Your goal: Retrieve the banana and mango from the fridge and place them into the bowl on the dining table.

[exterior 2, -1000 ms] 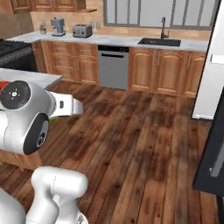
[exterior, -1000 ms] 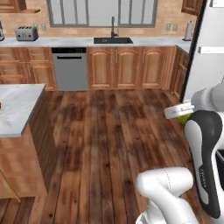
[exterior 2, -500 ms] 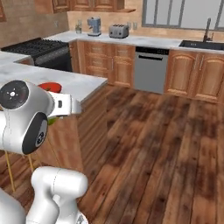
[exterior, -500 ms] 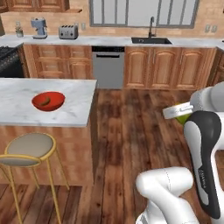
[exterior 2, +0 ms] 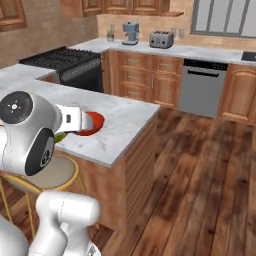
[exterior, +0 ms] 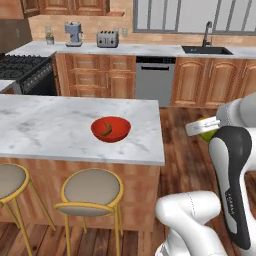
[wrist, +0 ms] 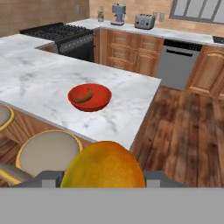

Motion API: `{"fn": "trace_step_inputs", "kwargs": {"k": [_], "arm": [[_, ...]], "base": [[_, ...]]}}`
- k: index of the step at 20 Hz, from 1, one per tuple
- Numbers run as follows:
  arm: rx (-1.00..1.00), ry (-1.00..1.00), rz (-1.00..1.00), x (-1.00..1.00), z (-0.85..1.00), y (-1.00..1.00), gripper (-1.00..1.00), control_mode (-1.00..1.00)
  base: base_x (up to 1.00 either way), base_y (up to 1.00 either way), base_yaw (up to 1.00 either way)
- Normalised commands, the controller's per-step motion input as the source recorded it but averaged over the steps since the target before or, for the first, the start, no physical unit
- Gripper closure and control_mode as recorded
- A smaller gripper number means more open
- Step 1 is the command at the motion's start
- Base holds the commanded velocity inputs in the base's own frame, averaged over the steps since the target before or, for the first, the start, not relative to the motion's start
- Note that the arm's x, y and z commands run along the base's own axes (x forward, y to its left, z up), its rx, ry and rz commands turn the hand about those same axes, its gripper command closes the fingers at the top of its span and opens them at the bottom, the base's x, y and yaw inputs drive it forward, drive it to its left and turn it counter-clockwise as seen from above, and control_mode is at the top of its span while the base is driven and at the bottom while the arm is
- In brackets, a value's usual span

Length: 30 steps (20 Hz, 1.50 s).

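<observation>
Pincer holds the mango, jaws spread wide around it, above the floor.

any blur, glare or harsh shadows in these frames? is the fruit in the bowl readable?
Left base view: flat even light, no glare, banana a small dark smudge in the bowl. Right base view: arm hides most of the bowl. Hand view: sharpest, banana clear; mango looms close at the bottom, soft-edged.

A home kitchen: stove, sink, wooden cabinets, toaster.
</observation>
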Motion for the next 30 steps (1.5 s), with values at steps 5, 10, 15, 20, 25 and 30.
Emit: {"fn": "trace_step_inputs", "kwargs": {"k": [5, 10, 15, 20, 25, 30], "arm": [[0.0, 0.0, 0.0, 0.0, 0.0, 0.0, 1.0, 1.0], [0.0, 0.0, 0.0, 0.0, 0.0, 0.0, 1.0, 1.0], [0.0, 0.0, 0.0, 0.0, 0.0, 0.0, 1.0, 1.0], [0.0, 0.0, 0.0, 0.0, 0.0, 0.0, 1.0, 1.0], [0.0, 0.0, 0.0, 0.0, 0.0, 0.0, 1.0, 1.0], [0.0, 0.0, 0.0, 0.0, 0.0, 0.0, 1.0, 1.0]], "base": [[0.87, 1.0, 0.11], [0.98, 1.0, 0.05], [1.0, 0.97, 0.0], [0.67, 1.0, -0.28], [0.63, 1.0, -0.58], [0.65, 1.0, -0.46]]}}
